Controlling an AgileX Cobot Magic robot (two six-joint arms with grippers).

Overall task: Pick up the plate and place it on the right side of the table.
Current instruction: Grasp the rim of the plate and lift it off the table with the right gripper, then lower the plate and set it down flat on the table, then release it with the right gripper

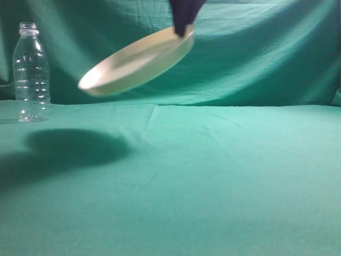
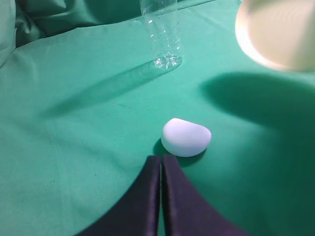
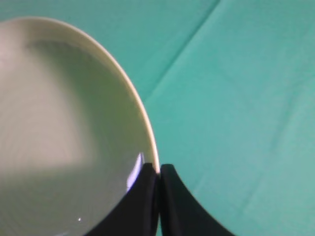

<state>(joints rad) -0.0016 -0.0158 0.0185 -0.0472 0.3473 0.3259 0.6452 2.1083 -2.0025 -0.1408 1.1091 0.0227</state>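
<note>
Plate [image 1: 136, 61] pinched at rim by right gripper [image 1: 184, 29], upper centre frame, tilted; light, stiff, likely slippery.

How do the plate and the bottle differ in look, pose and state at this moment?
The plate is opaque cream-yellow; the bottle is clear and ribbed. The plate is wide and shallow; the bottle is tall and narrow. The plate hangs tilted in the air, gripped at its rim by the right end effector; the bottle stands upright on the table.
</note>
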